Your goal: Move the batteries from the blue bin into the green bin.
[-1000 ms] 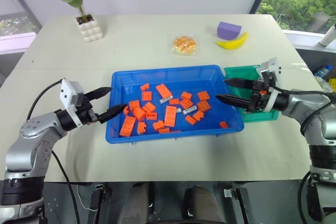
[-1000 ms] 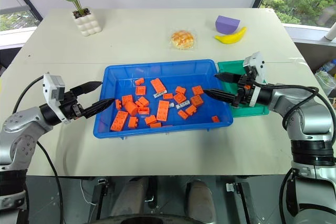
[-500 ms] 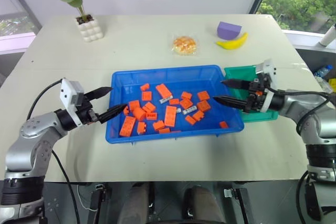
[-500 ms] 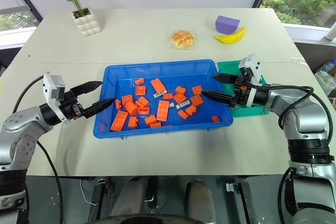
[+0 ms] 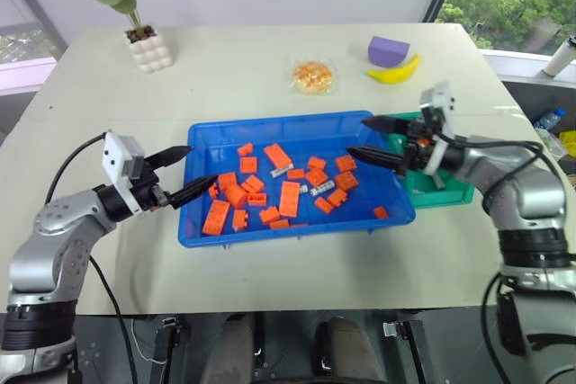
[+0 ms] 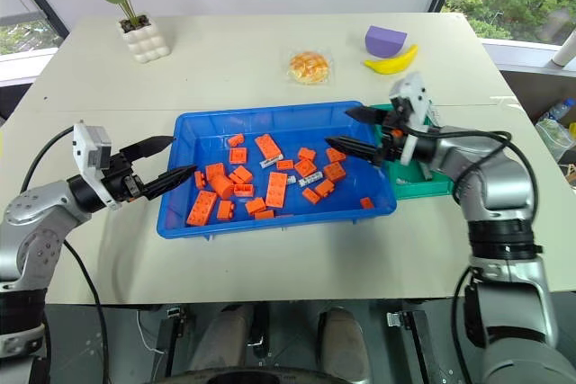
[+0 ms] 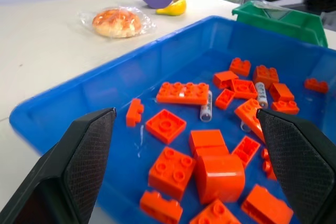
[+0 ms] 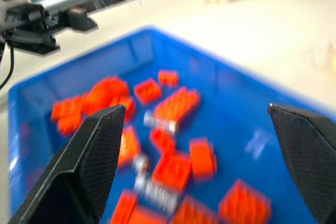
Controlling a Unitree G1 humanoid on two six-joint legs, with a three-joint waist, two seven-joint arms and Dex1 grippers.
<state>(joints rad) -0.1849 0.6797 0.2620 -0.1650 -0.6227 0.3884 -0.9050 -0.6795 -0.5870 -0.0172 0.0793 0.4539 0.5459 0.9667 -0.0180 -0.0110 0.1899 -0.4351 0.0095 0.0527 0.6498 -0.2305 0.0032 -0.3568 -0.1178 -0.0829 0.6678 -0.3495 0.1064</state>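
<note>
The blue bin (image 5: pixel 270 120) sits mid-table, full of orange bricks (image 5: pixel 291 197). Among them lie small silver batteries (image 5: pixel 322 189), one beside a long brick (image 7: pixel 206 106), another in the right wrist view (image 8: pixel 160 123). The green bin (image 5: pixel 452 193) stands against the blue bin's right end. My left gripper (image 5: pixel 200 166) is open and level at the blue bin's left rim, holding nothing. My right gripper (image 5: pixel 356 136) is open above the right part of the blue bin, pointing left, with nothing between its fingers.
At the back of the table are a wrapped bun (image 5: pixel 315 75), a purple block (image 5: pixel 389 49) and a banana (image 5: pixel 396 72). A plant in a white pot (image 5: pixel 148 47) stands at the back left. Bare table surrounds both bins.
My right gripper has moved left, from over the green bin's edge to over the right part of the blue bin, still open. The left arm has stayed put.
</note>
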